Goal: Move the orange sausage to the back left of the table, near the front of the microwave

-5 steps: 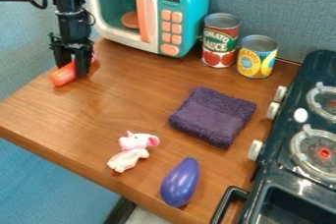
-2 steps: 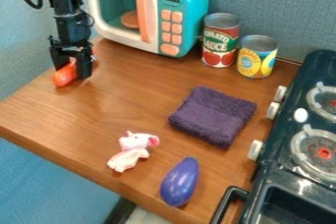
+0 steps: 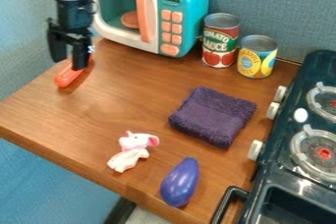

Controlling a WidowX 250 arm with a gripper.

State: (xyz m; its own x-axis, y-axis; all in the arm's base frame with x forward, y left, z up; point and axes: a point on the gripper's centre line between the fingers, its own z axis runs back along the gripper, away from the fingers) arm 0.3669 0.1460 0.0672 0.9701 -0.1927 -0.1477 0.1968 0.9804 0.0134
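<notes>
- The gripper (image 3: 68, 64) is opened, its fingers parted just above the orange toy (image 3: 67, 76).
- The toy is left ungripped on the table (image 3: 131, 102), near the microwave (image 3: 186, 19).

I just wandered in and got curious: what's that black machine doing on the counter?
It's a robot arm, and its gripper hangs open over an orange-red object lying on the wooden counter, in front of the toy microwave. Nearer the front, a pink toy animal, a purple toy eggplant and a folded purple cloth lie untouched.
</notes>
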